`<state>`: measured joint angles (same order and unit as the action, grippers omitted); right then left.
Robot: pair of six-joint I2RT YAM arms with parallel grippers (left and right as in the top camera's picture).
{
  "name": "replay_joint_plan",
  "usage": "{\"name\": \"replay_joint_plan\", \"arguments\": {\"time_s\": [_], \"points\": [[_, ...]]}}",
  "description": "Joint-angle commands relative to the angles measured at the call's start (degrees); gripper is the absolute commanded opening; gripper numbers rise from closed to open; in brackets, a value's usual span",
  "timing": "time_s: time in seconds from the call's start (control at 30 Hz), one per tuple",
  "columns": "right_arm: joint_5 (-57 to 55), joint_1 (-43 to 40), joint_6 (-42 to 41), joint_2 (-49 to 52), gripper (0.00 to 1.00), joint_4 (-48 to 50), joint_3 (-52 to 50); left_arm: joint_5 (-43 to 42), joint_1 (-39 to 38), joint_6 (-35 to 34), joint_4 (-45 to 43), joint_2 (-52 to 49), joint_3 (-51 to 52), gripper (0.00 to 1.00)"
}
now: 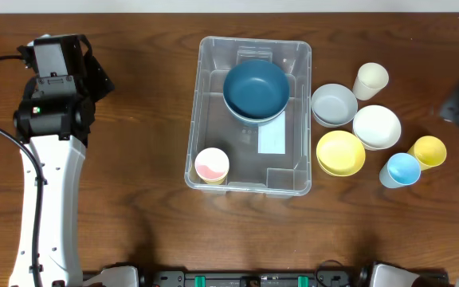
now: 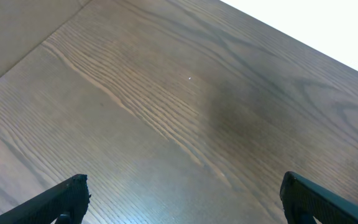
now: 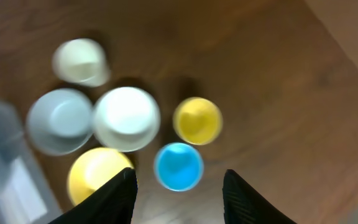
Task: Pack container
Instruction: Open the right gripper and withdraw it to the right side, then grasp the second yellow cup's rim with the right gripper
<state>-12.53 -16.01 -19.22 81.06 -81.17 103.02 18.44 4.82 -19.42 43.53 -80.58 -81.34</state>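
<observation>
Blue cup (image 3: 178,166) is blurring under my parted, empty right tool (image 3: 178,182) while my left tool (image 2: 185,186) is gaping wide, cropped.

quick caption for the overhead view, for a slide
Clear container holds a dark blue bowl and a pink cup; more bowls and cups stand to its right.

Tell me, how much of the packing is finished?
Done: the dark blue bowl and pink cup sit inside the container.
In hand: nothing; the left gripper and right gripper are open, the latter aimed at the blue cup.
Left: grey bowl, white bowl, yellow bowl, cream cup, yellow cup, blue cup.
</observation>
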Motion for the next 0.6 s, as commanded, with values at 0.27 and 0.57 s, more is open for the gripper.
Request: {"name": "replay_joint_plan", "arguments": {"time_s": [0.27, 0.57], "points": [[8.5, -12.6, -4.8, -2.4, 0.46, 15.0, -25.0, 1.2, 0.3, 0.5, 0.2, 0.2, -0.7, 0.98], [8.4, -13.7, -5.4, -2.4, 0.47, 31.3, -40.2, 1.2, 0.3, 0.5, 0.2, 0.2, -0.7, 0.98]]}}
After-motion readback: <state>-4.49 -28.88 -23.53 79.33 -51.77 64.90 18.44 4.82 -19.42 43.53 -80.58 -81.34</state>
